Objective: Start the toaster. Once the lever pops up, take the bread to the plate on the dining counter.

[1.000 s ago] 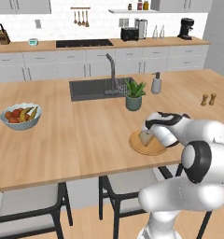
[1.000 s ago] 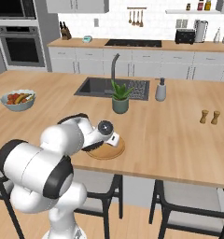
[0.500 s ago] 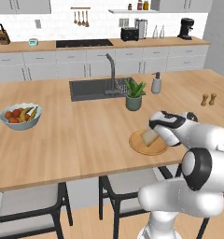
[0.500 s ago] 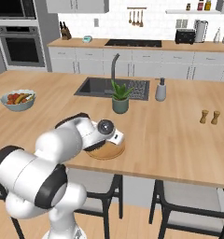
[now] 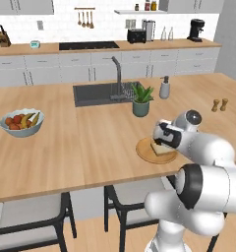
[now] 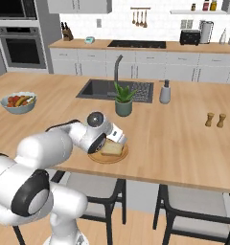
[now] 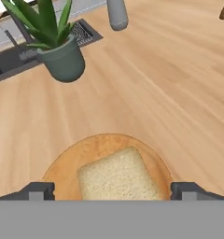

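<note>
Counter [image 5: 66,157] spreads across both base views, with my plate [image 7: 67,158] low in the hand view and the bread [image 7: 118,175] lying flat on it. My gripper [image 7: 112,190] stands wide apart over the slice, holding nothing. Lifting off crooked, I judge, a fingertip [image 7: 39,190] could clip the bread and drag it. Far at the upper right of the right base view sits the toaster [image 6: 189,37].
</note>
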